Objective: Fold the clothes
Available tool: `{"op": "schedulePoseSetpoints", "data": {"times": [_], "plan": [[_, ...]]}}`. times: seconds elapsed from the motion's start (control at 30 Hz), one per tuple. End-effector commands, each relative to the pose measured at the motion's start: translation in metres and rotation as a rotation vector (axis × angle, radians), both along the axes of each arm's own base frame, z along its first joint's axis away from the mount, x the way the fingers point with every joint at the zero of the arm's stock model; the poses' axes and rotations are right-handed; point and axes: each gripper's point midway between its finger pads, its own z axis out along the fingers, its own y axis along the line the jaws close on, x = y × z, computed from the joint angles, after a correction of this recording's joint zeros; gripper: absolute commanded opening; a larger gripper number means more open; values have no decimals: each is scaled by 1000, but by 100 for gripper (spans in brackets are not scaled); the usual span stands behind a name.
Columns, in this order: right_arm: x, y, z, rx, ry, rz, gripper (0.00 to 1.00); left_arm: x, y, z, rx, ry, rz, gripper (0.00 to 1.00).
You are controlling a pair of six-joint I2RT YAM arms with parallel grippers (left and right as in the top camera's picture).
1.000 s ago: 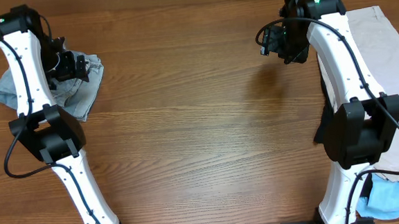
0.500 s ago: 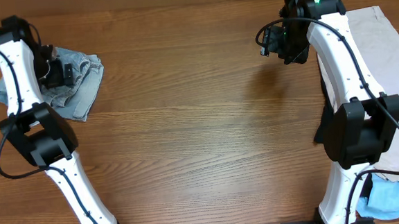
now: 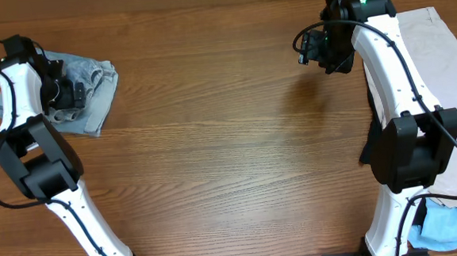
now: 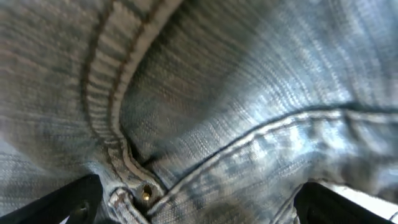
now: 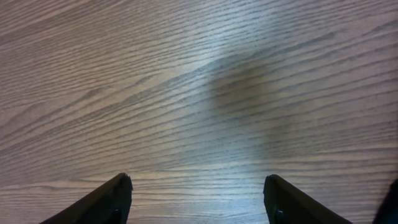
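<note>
The clothes in play are faded light-blue denim shorts (image 3: 93, 95), lying crumpled at the table's far left. My left gripper (image 3: 67, 94) hovers low over their middle, open wide. In the left wrist view the denim (image 4: 236, 99) fills the frame, showing seams and a brass rivet (image 4: 147, 194). The two dark fingertips (image 4: 74, 200) sit at the bottom corners with cloth between them, not pinched. My right gripper (image 3: 309, 50) hangs open over bare wood at the back right. Nothing lies between its fingers (image 5: 112, 199).
Beige shorts (image 3: 448, 75) lie spread along the right edge, partly under the right arm. A pale-blue garment (image 3: 451, 227) sits at the front right corner, and a dark cloth (image 3: 368, 148) shows beside the right arm. Wood table (image 3: 229, 144) spans the middle.
My left arm has swung to the left, carrying its open gripper leftward across the denim shorts and uncovering more of them. The right arm has not moved.
</note>
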Motion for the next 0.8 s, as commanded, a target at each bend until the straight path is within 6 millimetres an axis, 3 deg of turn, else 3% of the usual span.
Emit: {"op": "schedulePoseSetpoints", "data": {"times": [0.0,0.37,0.77], "plan": [[2,2,8,3,-22,7,72,-7,-17,-85,-75,48,12,100],[1,2,8,3,-20,6,72,43,-7,-79,-5,-159,21,100],[5,2,9,5,-35,6,72,78,1,-62,33,-319,6,100]]}}
